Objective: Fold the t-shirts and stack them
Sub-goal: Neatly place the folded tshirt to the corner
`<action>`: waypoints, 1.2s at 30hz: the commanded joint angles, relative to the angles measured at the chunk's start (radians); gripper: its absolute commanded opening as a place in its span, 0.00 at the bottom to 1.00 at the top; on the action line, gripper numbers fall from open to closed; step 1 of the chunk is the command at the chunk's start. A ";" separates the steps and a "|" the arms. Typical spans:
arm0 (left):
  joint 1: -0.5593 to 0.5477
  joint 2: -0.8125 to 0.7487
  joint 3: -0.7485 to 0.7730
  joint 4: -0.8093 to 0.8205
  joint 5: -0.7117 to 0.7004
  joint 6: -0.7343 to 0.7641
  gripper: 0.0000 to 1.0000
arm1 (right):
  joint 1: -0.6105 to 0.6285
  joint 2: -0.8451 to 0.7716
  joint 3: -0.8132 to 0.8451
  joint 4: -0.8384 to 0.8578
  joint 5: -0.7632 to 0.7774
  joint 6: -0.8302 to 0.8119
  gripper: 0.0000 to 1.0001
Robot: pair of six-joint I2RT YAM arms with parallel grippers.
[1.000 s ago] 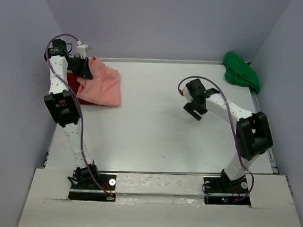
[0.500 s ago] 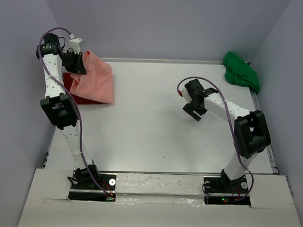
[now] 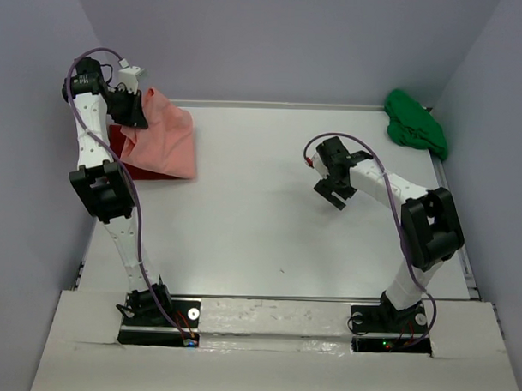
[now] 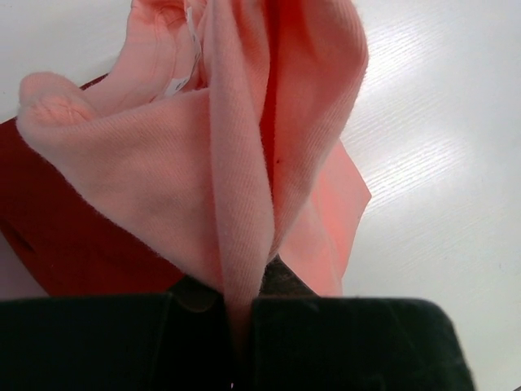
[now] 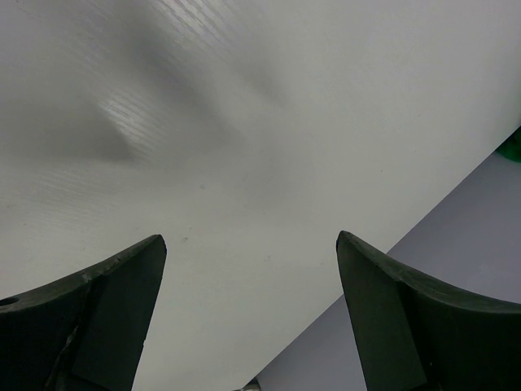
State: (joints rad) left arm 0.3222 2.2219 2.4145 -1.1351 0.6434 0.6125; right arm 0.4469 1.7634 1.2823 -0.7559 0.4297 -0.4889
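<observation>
A white bench, walled in pale grey, carries three t-shirts at its far edge. The salmon-pink shirt is at the far left corner, one end lifted and the rest draped down in a loose slope onto the surface. The bright green shirt lies bunched in the opposite, far right corner, well apart from both arms. The deep red shirt lies flat under the salmon-pink one, showing only as a strip along its left side and front edge.

The left pincer is raised at the far left corner and clamped on the upper edge of the salmon-pink shirt. In the left wrist view a narrow fold of pink cloth runs straight down between its dark fingers, and the cloth hangs away below with the red shirt beneath it.

The right pincer hovers over bare bench right of centre, its fingers spread wide with nothing between them. The green shirt lies off beyond it toward the far right.
</observation>
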 commanded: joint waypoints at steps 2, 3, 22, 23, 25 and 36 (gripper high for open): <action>0.005 -0.080 0.063 0.003 -0.040 0.009 0.00 | 0.010 0.001 0.043 -0.011 0.004 0.016 0.90; 0.003 -0.082 0.067 0.003 -0.050 0.012 0.00 | 0.010 0.002 0.043 -0.010 0.003 0.016 0.90; 0.006 -0.044 0.028 0.051 -0.160 0.066 0.00 | 0.010 0.024 0.035 -0.020 0.010 0.019 0.90; 0.005 -0.044 0.012 0.063 -0.163 0.072 0.00 | 0.010 0.028 0.034 -0.020 0.012 0.018 0.90; 0.005 -0.048 -0.032 0.095 -0.185 0.081 0.00 | 0.010 0.036 0.031 -0.022 0.017 0.018 0.90; 0.024 0.038 -0.072 0.196 -0.231 0.101 0.00 | 0.010 0.038 0.012 -0.022 0.014 0.018 0.91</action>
State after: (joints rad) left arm 0.3237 2.2440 2.3276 -1.0042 0.4397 0.6975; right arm 0.4469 1.8061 1.2869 -0.7712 0.4366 -0.4812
